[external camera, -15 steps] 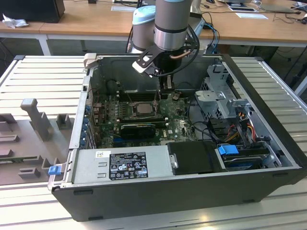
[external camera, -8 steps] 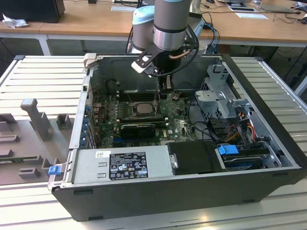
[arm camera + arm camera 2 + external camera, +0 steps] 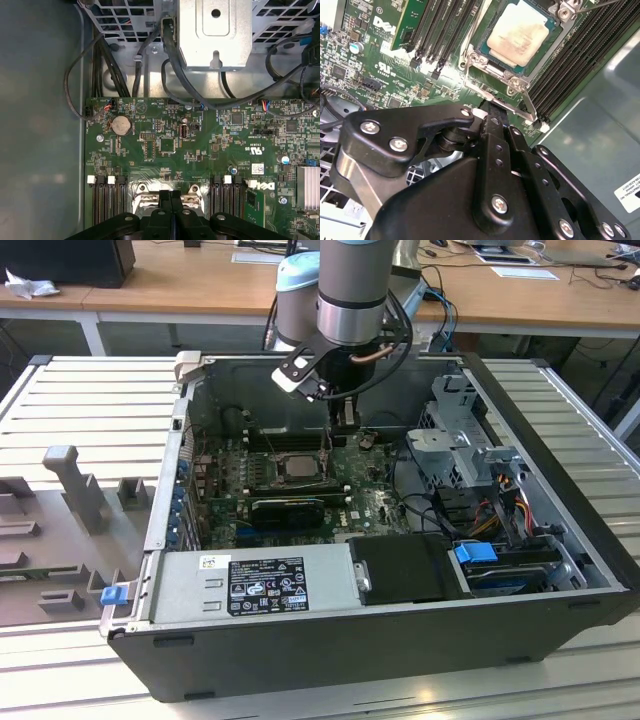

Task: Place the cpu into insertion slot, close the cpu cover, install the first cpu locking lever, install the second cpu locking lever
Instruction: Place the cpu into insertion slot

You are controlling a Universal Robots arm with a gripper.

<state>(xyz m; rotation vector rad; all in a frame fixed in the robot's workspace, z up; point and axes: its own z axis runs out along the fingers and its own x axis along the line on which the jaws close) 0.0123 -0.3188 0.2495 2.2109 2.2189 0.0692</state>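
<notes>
Grey power supply (image 3: 250,585), coin battery (image 3: 120,125), drive cage (image 3: 465,445)

The cpu cover (image 3: 492,70) does not lie over the cpu (image 3: 520,32).

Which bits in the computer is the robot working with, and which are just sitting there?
Job things: cpu, cpu cover, locking lever, gripper.
Just there: graphics card, power supply, memory slots, coin battery, drive cage.
</notes>
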